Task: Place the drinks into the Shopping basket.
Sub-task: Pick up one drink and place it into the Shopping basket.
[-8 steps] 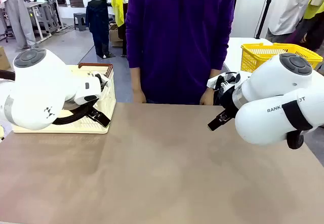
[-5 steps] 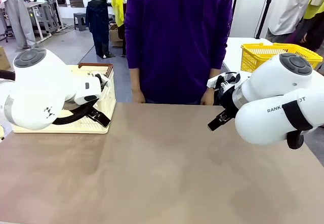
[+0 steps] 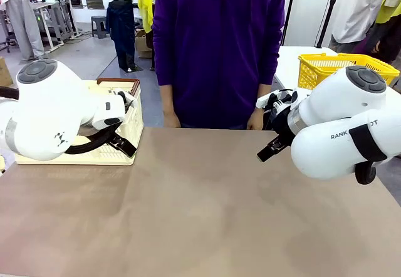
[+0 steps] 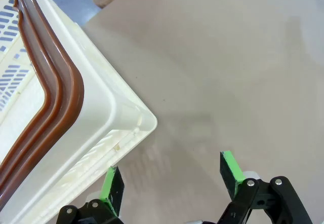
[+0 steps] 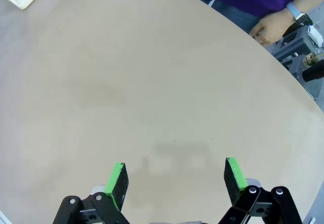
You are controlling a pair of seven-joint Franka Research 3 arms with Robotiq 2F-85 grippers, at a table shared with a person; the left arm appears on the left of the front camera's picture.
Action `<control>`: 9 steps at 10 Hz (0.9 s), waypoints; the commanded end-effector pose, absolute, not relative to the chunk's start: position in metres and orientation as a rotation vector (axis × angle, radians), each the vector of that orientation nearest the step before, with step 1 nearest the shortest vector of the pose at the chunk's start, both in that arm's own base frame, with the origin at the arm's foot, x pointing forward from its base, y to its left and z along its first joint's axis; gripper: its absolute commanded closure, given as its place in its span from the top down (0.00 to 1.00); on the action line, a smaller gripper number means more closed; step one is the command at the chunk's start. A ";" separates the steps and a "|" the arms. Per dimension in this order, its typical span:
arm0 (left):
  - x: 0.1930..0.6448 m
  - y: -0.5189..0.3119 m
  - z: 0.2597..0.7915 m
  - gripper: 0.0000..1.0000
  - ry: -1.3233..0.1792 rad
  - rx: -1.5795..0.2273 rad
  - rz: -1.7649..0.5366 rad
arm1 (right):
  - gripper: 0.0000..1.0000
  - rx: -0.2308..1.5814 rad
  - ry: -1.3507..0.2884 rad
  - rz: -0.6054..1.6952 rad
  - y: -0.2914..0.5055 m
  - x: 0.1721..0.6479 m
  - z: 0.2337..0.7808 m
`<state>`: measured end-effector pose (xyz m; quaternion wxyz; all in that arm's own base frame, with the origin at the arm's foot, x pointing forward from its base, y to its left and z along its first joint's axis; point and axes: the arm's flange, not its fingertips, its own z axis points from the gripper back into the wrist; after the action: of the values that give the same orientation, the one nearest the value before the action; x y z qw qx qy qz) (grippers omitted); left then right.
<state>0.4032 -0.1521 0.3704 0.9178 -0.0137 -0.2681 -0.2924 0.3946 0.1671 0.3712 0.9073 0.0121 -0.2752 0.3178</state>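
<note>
My left gripper [image 4: 169,176], jaws apart, hangs beside a corner of the Shopping basket [image 4: 109,110] at the surface's [image 3: 200,214] far left corner; my right gripper [image 5: 175,176], equally apart, hovers over the surface.

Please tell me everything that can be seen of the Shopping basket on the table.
The Shopping basket is a cream-white crate, plastic by its look, with slotted walls, rounded corners and dark brown handles lying along its rim. It stands upright on the table, at its far left, near the person's side. The left arm covers much of it in the front view, and its inside is hidden.
</note>
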 end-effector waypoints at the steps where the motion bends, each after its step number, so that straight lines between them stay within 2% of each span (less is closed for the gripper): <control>1: 0.403 -0.152 0.370 1.00 -0.552 -0.028 -0.601 | 1.00 0.026 -0.568 0.655 0.167 0.395 0.371; 9: 0.403 -0.152 0.370 1.00 -0.552 -0.028 -0.601 | 1.00 0.026 -0.568 0.655 0.167 0.395 0.371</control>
<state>0.4032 -0.1521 0.3704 0.9178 -0.0137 -0.2681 -0.2925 0.3946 0.1671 0.3712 0.9073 0.0121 -0.2752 0.3178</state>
